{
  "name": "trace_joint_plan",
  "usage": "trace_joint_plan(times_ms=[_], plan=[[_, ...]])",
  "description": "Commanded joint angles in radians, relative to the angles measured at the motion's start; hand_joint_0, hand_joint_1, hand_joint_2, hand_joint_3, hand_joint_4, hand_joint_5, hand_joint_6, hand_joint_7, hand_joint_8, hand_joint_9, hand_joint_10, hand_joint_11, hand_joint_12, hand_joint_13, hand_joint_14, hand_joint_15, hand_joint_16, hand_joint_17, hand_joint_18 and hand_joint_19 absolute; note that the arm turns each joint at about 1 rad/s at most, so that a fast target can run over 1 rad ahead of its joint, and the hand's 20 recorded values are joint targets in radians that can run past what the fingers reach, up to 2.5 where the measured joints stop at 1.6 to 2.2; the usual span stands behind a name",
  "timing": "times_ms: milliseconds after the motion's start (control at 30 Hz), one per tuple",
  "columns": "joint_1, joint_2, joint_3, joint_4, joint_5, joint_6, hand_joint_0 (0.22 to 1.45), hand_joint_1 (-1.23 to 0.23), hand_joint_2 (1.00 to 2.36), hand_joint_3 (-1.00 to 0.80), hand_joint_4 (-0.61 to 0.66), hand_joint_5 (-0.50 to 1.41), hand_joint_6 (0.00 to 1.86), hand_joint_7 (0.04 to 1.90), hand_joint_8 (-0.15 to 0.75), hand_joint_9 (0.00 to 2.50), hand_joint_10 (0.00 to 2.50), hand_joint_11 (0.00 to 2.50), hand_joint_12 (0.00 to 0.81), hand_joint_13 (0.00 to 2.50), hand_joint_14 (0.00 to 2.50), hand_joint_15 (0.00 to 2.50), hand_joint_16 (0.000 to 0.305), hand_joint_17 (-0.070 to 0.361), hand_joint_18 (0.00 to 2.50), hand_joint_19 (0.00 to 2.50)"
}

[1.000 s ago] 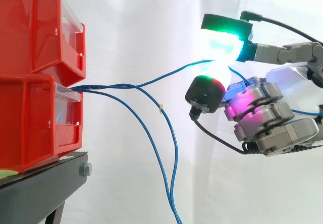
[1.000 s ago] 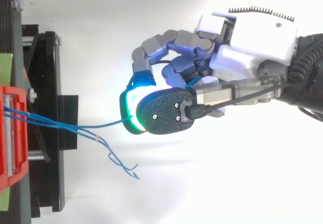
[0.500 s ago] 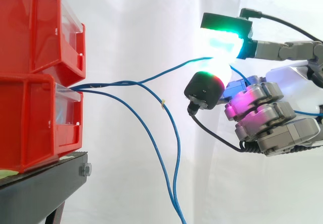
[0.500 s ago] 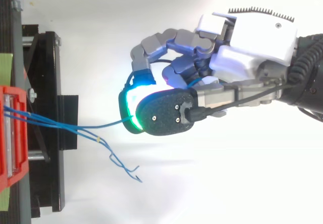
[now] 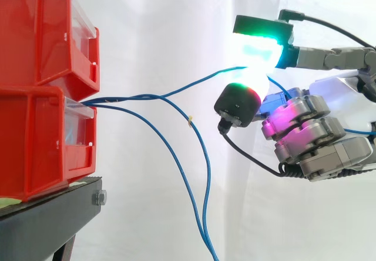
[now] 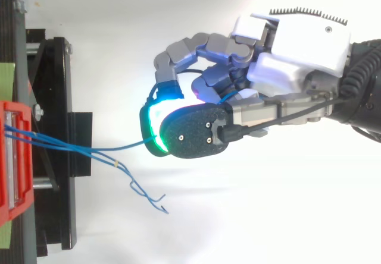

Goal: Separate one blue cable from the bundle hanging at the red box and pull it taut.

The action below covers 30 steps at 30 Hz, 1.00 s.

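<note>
Hand (image 5: 317, 137) is pinching one blue cable (image 5: 194, 85) between two glowing pads (image 5: 258, 52), the other fingers curled in below; from above I see the same pinch, with the cable (image 6: 128, 147) entering under the green glow. From the pinch it slopes down to the left in a soft curve, so I judge it separated but not yet taut. Further left it meets the bundle (image 5: 126, 99) just short of the red box (image 5: 35, 137), and there the strands look twisted together, while two others droop well below. That twist is my main worry: pulling back could drag the whole bundle along rather than tighten one strand. A cable this thin could also slide out between the pads if tension comes on fast, and a hard tug might yank it from the box or shift the box on the black stand (image 5: 47, 226). Beyond hangs the white curtain (image 5: 164, 32)
</note>
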Motion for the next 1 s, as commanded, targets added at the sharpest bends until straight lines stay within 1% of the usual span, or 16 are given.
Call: trace_joint_plan(times_ms=[0, 67, 167, 367, 567, 600, 700, 733, 967], plan=[[0.0, 0.002, -0.001, -0.001, 0.0, 0.0, 0.63, -0.74, 1.01, -0.01, -0.08, -0.14, 0.92, 1.3, 0.284, 0.84, 2.5, 1.78, 0.404, 0.91, 2.5, 2.08, 0.043, 0.097, 1.44, 1.81], [0.0, 0.002, 0.001, -0.001, 0.0, 0.0, 0.63, -0.75, 1.01, -0.01, -0.07, -0.14, 0.91, 1.3, 0.287, 0.84, 2.5, 1.83, 0.417, 0.98, 2.5, 2.11, 0.046, 0.104, 1.45, 1.76], [-0.001, 0.0, -0.001, -0.001, 0.0, 0.0, 0.63, -0.75, 1.01, 0.0, -0.06, -0.14, 0.91, 1.32, 0.29, 0.85, 2.5, 1.83, 0.418, 1.03, 2.5, 2.12, 0.047, 0.107, 1.46, 1.67], [0.0, 0.0, -0.001, 0.001, 0.002, 0.0, 0.64, -0.76, 1.01, 0.0, -0.05, -0.13, 0.91, 1.33, 0.286, 0.87, 2.5, 1.88, 0.417, 1.07, 2.5, 2.11, 0.049, 0.11, 1.48, 1.64], [0.0, 0.0, -0.001, 0.001, 0.002, 0.0, 0.64, -0.76, 1.01, 0.0, -0.05, -0.13, 0.91, 1.34, 0.278, 0.87, 2.5, 1.92, 0.42, 1.06, 2.5, 2.14, 0.048, 0.108, 1.49, 1.7], [0.0, 0.002, -0.001, 0.001, 0.002, 0.0, 0.64, -0.76, 1.01, 0.0, -0.05, -0.13, 0.91, 1.33, 0.279, 0.86, 2.5, 1.89, 0.42, 1.06, 2.5, 2.14, 0.048, 0.108, 1.49, 1.7], [0.0, 0.0, -0.001, 0.001, 0.002, 0.0, 0.64, -0.76, 1.01, 0.0, -0.05, -0.14, 0.91, 1.34, 0.277, 0.86, 2.5, 1.92, 0.415, 1.06, 2.5, 2.18, 0.048, 0.108, 1.49, 1.72], [0.0, 0.0, -0.001, 0.001, 0.002, 0.0, 0.64, -0.76, 1.01, 0.0, -0.05, -0.14, 0.91, 1.34, 0.284, 0.86, 2.5, 1.89, 0.42, 1.06, 2.5, 2.21, 0.048, 0.108, 1.49, 1.72], [0.0, 0.0, -0.001, 0.001, 0.002, 0.0, 0.64, -0.77, 1.01, 0.0, -0.05, -0.13, 0.9, 1.35, 0.278, 0.87, 2.5, 1.92, 0.42, 1.06, 2.5, 2.19, 0.048, 0.107, 1.49, 1.75]])
